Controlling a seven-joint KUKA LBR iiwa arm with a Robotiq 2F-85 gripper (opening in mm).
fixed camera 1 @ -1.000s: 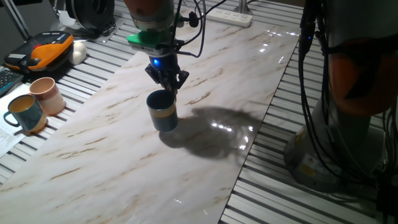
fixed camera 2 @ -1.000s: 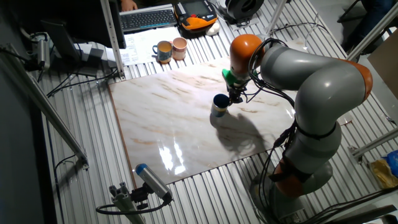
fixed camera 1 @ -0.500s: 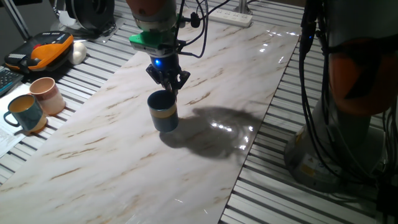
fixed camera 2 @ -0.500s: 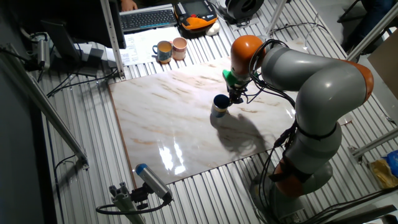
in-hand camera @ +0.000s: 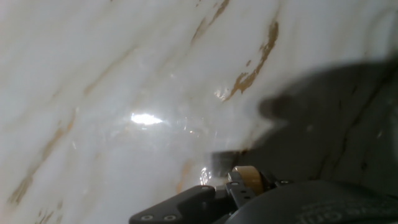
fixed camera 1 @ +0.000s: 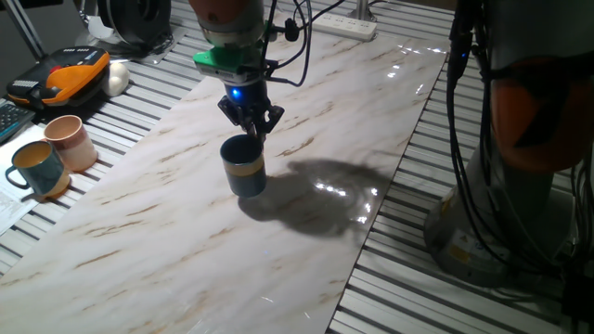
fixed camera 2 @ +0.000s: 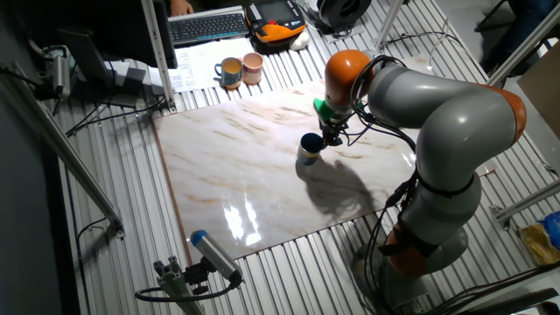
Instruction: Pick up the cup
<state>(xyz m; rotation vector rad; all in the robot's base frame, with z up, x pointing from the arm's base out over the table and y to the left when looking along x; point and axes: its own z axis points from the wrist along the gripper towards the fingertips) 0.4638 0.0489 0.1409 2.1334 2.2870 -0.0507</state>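
While three mugs are in view, only one is held above the marble-patterned desk (fixed camera 1: pixel 306 204): the dark teal-blue ceramic cup with a yellow-tan band around its body (fixed camera 1: pixel 244 166), upright near the middle of the slab. The other two, a pale pink cup (fixed camera 1: pixel 71 139) and a lighter teal mug with a blue handle (fixed camera 1: pixel 35 169), sit side by side, well apart from it, on the ribbed metal surface off the slab's edge.

One grey-and-orange robot arm (fixed camera 2: pixel 429 114) reaches over the desk, and its black two-finger pincer (fixed camera 1: pixel 251 128) points down at the rim of the dark cup (fixed camera 2: pixel 309 147), on the side farther from one fixed camera. The fingertips are at the rim; they clamp the wall.

From the hand view, only blurred marble with tan veins, a dark shadow and the edge of one black finger (in-hand camera: pixel 186 208) show at the bottom, with a small yellow-tan piece beside it.
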